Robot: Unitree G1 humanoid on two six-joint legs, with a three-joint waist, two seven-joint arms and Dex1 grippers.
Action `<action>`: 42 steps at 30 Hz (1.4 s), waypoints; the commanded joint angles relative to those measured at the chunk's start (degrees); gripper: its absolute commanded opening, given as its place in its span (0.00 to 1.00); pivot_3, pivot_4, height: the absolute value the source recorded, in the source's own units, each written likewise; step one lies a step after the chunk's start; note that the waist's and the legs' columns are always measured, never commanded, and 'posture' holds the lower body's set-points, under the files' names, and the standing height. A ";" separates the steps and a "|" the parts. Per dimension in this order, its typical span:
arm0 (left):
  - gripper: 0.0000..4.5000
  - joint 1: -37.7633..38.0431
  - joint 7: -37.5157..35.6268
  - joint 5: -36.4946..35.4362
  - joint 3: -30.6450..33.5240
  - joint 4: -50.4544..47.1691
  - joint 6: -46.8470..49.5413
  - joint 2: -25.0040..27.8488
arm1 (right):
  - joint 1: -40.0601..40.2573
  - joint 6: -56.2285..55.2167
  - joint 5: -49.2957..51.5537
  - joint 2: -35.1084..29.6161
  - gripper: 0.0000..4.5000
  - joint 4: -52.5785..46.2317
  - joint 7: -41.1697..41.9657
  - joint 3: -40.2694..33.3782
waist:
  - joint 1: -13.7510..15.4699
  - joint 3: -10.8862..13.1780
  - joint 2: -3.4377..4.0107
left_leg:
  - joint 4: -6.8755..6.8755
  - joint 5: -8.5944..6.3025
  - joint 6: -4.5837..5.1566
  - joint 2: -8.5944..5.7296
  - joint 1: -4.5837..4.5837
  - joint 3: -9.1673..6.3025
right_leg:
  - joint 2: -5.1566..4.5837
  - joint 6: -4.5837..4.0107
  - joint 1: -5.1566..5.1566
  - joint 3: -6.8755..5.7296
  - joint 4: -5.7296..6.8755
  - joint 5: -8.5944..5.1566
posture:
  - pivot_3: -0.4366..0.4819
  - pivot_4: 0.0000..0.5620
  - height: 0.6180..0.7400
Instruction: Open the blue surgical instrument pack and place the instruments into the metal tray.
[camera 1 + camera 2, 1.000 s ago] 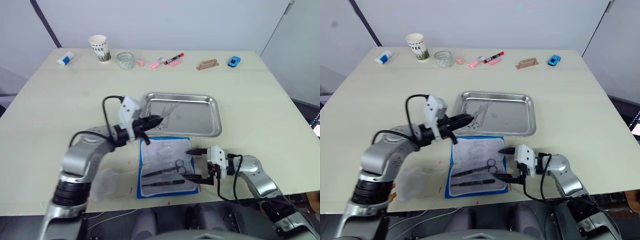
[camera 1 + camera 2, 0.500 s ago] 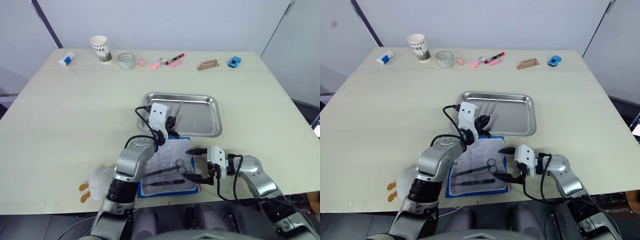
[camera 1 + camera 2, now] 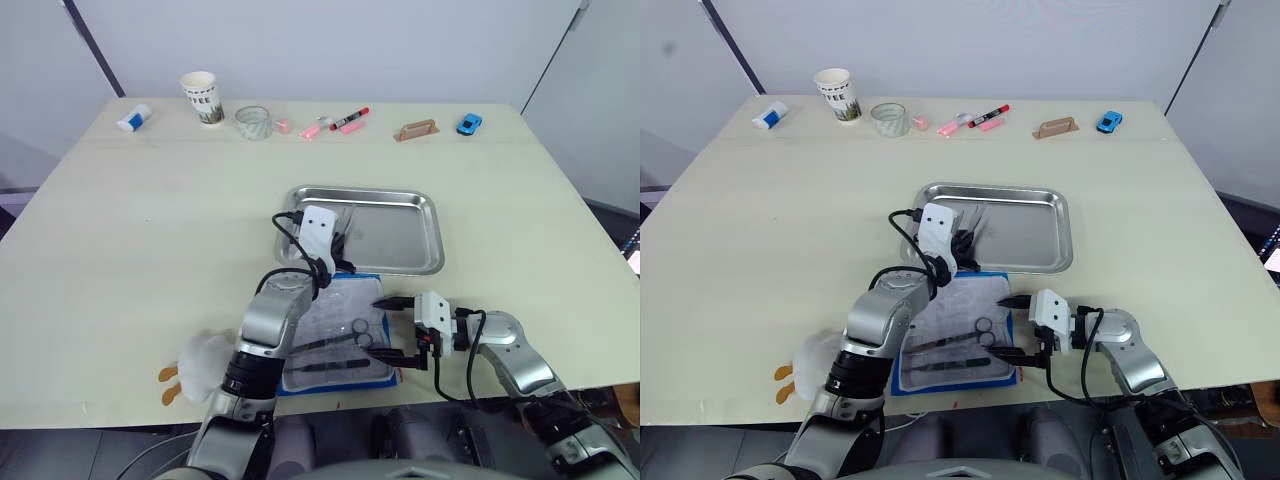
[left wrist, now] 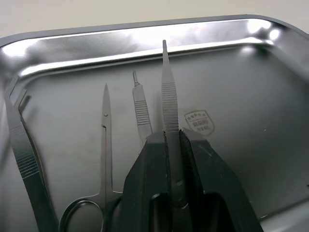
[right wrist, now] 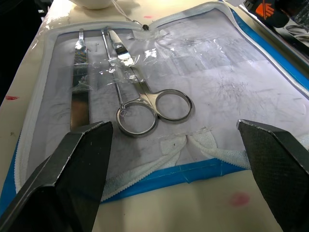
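At the centre of the head view, the left gripper (image 4: 173, 145) reaches over the near-left corner of the metal tray (image 3: 420, 240), its fingers pinched tight on a ribbed pair of tweezers (image 4: 168, 101) whose tip points toward the far rim. In the tray below lie small scissors (image 4: 103, 159), a scalpel handle (image 4: 140, 113) and another forceps (image 4: 21, 159) (this one along the tray's edge). Just below the tray, the blue surgical instrument pack (image 3: 330, 375) lies opened, clear lining exposed, with ring-handled scissors (image 5: 140, 104) and a flat ribbed instrument (image 5: 79, 92) inside. At lower right, the right gripper (image 3: 398, 328) rests spread wide and empty at the pack's right edge.
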 commanded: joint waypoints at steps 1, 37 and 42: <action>0.03 -1.36 0.29 -0.63 0.60 -0.04 3.10 -1.59 | 5.22 6.20 -6.28 -0.18 1.00 10.18 -0.95 6.16 | -0.01 0.00 0.00 | 0.00 0.00 0.00 0.00 0.00 0.00 | 0.00 0.00 0.00 -0.01 0.00 0.00 | 0.48 0.27 1.00; 0.36 -5.88 1.91 1.19 2.58 3.29 8.28 -3.18 | 5.00 5.62 -6.32 1.07 1.00 11.29 -2.04 5.81 | -0.36 -0.01 -0.01 | 0.00 0.00 -0.01 0.00 0.15 -0.03 | 0.18 -0.01 0.02 0.24 0.04 0.11 | 0.48 0.27 1.00; 0.84 -6.24 2.63 1.70 2.58 3.69 7.99 -3.39 | 4.80 5.62 -6.27 1.10 1.00 11.46 -2.05 5.67 | -0.36 -0.01 -0.01 | 0.00 0.00 -0.01 0.00 0.16 -0.02 | 0.19 0.00 0.02 0.26 0.04 0.12 | 0.48 0.27 1.00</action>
